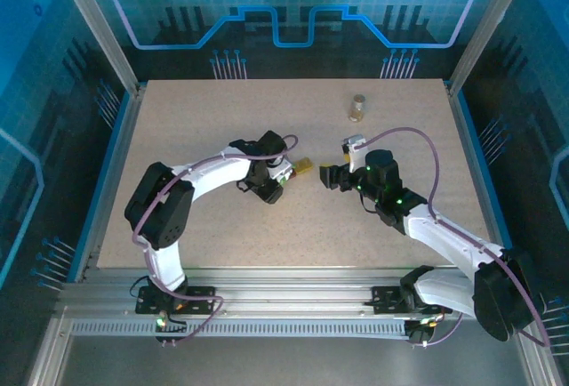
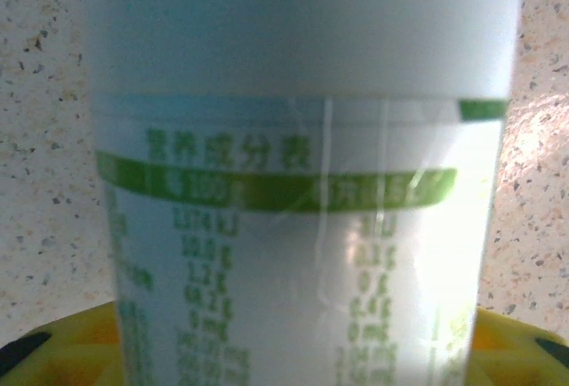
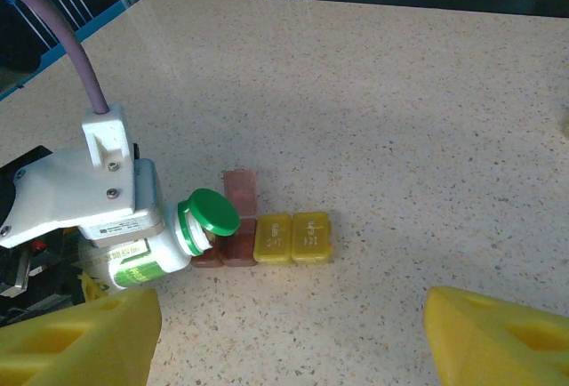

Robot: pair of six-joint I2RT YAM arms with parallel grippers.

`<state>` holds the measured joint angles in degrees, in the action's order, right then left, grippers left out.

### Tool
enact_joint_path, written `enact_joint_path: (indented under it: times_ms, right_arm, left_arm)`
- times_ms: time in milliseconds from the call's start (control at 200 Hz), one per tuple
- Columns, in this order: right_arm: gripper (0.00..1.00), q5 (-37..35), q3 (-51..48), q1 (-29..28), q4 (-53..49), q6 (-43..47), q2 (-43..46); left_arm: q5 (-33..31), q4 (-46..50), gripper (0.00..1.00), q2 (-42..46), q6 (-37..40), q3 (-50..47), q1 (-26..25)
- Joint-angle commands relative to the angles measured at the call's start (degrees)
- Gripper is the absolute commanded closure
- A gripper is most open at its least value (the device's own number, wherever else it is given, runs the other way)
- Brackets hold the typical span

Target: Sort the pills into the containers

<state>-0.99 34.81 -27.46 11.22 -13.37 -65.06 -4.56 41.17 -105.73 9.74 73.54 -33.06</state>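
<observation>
Yellow boxes [image 3: 293, 237] touching red-brown boxes [image 3: 233, 250] on worktop [image 3: 400, 119], left fingers [image 2: 62, 350] holding green-capped bottle [image 3: 142, 266], right fingers [image 3: 80, 341] wide apart.

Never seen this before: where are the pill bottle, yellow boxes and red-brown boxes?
pill bottle [image 3: 211, 212]: right wrist view, green cap.
yellow boxes [image 3: 311, 237]: right wrist view, right-hand lid.
red-brown boxes [image 3: 238, 250]: right wrist view, box beside the yellow.

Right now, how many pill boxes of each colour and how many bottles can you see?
Yellow boxes: 2
Red-brown boxes: 2, one with its lid open
White bottle, green cap, held by left hand: 1
Small tan bottle at the far side: 1
Total: 6
</observation>
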Motion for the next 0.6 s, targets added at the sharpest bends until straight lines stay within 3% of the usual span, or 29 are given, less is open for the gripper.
enact_joint_path:
  times_ms: [0,595]
  right_arm:
    - [0.22,0.5,-0.5,1.0,1.5,-0.9,1.2]
    - [0.22,1.0,-0.4,1.3,1.0,-1.4,1.4]
  left_arm:
    - [-2.3,6.4,1.0,-2.1,3.1,3.8,-0.3]
    - [-9.1,18.5,1.0,-10.3,9.5,16.8,-1.4]
